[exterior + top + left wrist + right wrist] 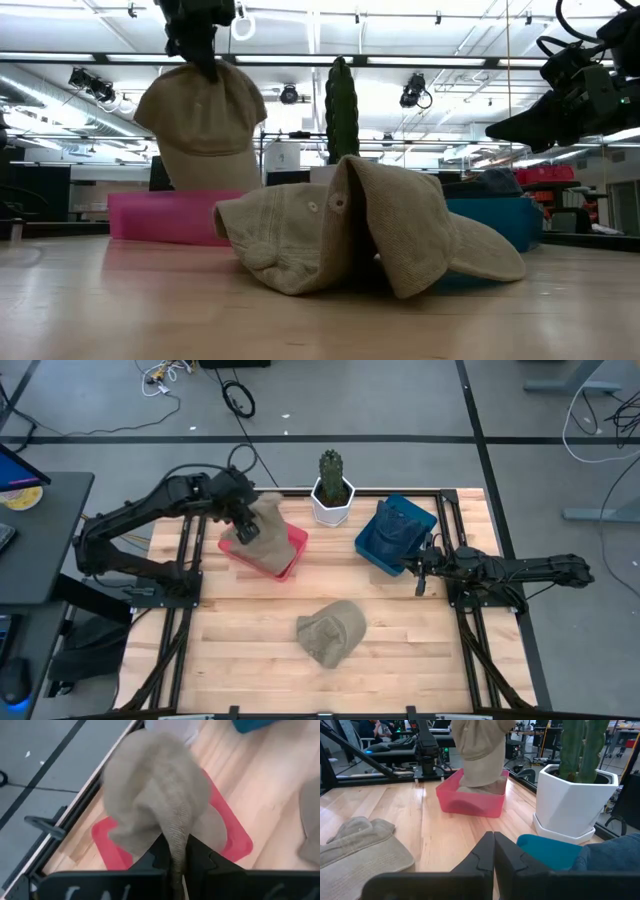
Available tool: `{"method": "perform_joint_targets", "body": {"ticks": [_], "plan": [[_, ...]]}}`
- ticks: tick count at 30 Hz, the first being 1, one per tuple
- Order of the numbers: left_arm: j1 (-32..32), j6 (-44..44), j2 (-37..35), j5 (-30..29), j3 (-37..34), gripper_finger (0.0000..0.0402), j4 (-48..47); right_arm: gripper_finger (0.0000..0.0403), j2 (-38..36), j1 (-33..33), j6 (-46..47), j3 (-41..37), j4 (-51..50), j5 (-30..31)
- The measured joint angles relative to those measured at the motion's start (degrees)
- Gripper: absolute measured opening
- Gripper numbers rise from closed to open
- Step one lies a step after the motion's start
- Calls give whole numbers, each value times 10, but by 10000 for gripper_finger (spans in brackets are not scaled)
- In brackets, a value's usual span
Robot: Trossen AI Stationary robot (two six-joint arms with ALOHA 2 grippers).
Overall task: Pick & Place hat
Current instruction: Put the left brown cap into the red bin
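A tan hat (203, 120) hangs over the pink bin (150, 215) at the table's far left, with my left gripper (203, 58) shut on its top. In the high view this hat (265, 525) covers much of the bin (292, 550). A second tan hat (331, 632) lies crumpled on the wood near the table's middle, resting on its crown and brim. My right gripper (420, 582) is shut and holds nothing, beside the blue bin (392, 540). My left gripper pinches a narrow gathered ridge of the hat's cloth (175, 851) between its two fingers. The fingers come from above, slanting down. The hat hangs slack below them over the pink bin (235, 840). Its lower edge (480, 782) reaches down into the bin.
A cactus in a white pot (333, 495) stands between the two bins at the far edge. The blue bin holds dark blue cloth (610, 852). Bare wood lies around the second hat toward the near edge. Black frame rails (180, 610) run along both sides of the table.
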Motion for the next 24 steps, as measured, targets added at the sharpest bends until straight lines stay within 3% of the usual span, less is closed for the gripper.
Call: {"method": "perform_joint_targets", "body": {"ticks": [4, 8, 24], "plan": [[25, -15, 1, 2, 0, 25, 12, 9, 0, 0, 0, 0, 0, 0], [39, -26, 1, 40, 0, 25, 24, 9, 0, 0, 0, 0, 0, 0], [1, -55, 1, 84, 0, 25, 57, 9, 0, 0, 0, 0, 0, 0]]}}
